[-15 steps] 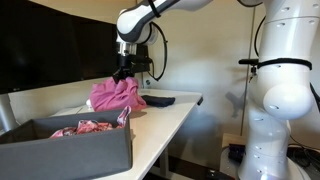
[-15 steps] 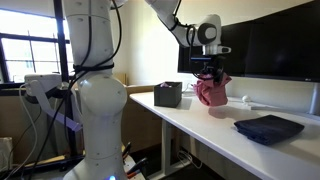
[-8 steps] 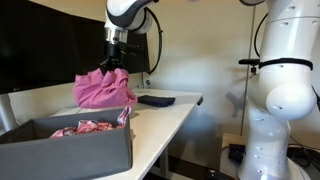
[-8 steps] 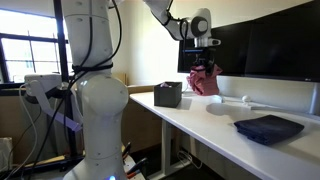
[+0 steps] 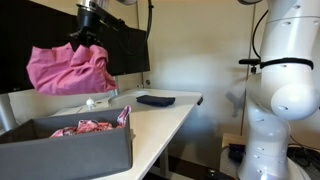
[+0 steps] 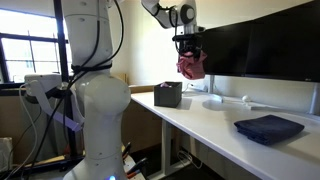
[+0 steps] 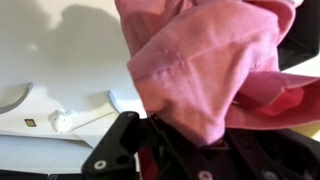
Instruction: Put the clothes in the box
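My gripper (image 5: 86, 37) is shut on a pink cloth (image 5: 68, 70) and holds it high in the air, hanging loose above the table behind the dark grey box (image 5: 65, 150). The same pink cloth (image 6: 191, 66) hangs from the gripper (image 6: 187, 44) above and beyond the box (image 6: 168, 94). In the wrist view the pink cloth (image 7: 215, 60) fills most of the picture, pinched between the black jaws (image 7: 180, 140). The box holds a red patterned cloth (image 5: 85, 127). A dark blue folded cloth (image 5: 155, 99) lies flat on the white table (image 5: 165, 118); it also shows at the near end (image 6: 268, 128).
A large dark monitor (image 6: 262, 55) stands along the back of the table. A small white round object (image 5: 91, 102) lies on the table below the hanging cloth. The robot's white base (image 5: 280, 90) stands beside the table edge.
The gripper has lifted the pink cloth off the table and carried it up and along the table towards the box end. The blue cloth and box have not moved.
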You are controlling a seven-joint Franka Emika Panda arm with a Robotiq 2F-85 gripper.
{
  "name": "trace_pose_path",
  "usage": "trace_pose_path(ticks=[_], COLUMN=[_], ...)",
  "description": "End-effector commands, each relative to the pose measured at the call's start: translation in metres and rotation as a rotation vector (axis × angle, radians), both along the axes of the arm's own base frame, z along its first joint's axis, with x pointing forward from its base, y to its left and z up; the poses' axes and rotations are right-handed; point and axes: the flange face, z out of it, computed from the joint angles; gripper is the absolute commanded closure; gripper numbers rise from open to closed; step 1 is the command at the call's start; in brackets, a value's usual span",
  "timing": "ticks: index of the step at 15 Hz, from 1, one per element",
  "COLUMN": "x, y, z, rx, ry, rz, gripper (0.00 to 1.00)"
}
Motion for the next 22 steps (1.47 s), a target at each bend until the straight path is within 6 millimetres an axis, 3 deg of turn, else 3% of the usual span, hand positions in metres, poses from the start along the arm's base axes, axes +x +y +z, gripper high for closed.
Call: trace_pose_path(ticks=[1,5,8,15,22], x=[-0.013,-0.025,-0.025,-0.009,-0.007], y=[0.035,0.072,0.087,0.096,0.103], z=[0.011,-0.01,-0.03,-0.101,-0.165], rx=[0.028,0.061,0.08,0.078,0.084], ry=[0.026,0.099,0.165,0.35,0.542], rz=[0.053,0.114,0.132,0.102,0.086], gripper=[0.9,0.9,0.91,0.91,0.91])
